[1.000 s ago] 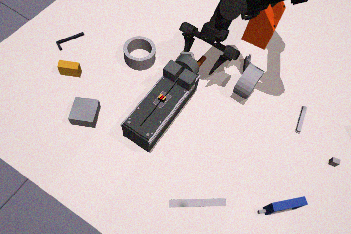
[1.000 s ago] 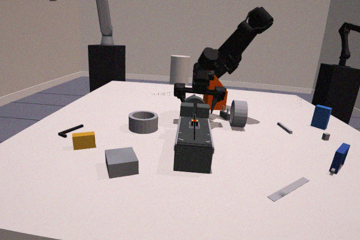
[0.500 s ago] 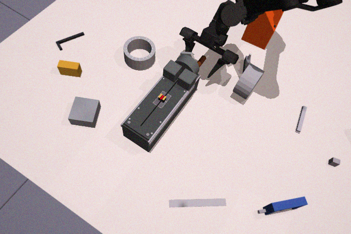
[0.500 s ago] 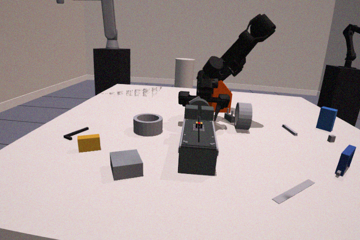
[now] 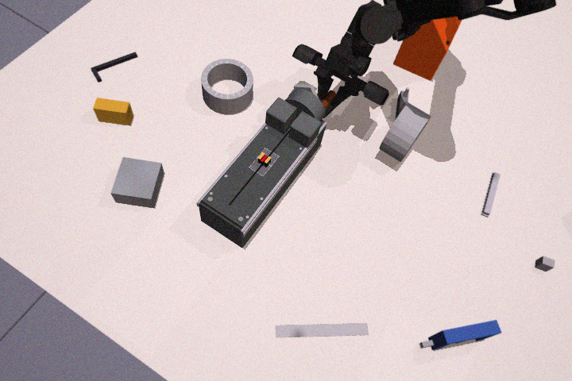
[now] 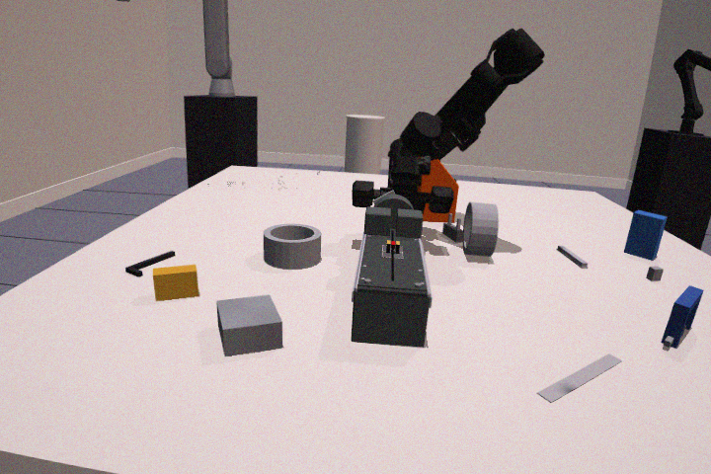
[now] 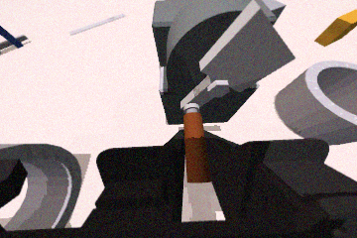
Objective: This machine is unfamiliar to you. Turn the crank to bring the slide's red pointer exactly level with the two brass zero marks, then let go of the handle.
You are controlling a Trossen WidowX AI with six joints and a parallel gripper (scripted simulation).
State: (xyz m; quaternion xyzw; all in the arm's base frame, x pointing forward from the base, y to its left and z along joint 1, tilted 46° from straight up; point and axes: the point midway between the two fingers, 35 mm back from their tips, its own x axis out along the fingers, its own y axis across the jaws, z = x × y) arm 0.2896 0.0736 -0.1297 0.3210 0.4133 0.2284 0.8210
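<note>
The dark grey machine (image 5: 250,188) (image 6: 390,315) has a slotted top. Its small red pointer (image 5: 264,158) (image 6: 393,243) sits between two brass marks and looks about level with them; it is too small to tell exactly. At the machine's far end, a grey crank piece (image 7: 248,52) carries an orange-brown handle (image 5: 329,98) (image 7: 193,124). My gripper (image 5: 325,105) (image 7: 190,133) is shut on the handle, one finger on each side. In the exterior view the fingertips and handle are hidden behind the machine.
A grey ring (image 5: 227,105) (image 6: 292,257) (image 7: 305,104) stands left of the crank. An upright grey curved part (image 5: 404,132) (image 6: 482,229) stands close right of the gripper. A grey block (image 5: 138,179), yellow block (image 5: 112,112) and black angled rod (image 5: 115,62) lie farther left.
</note>
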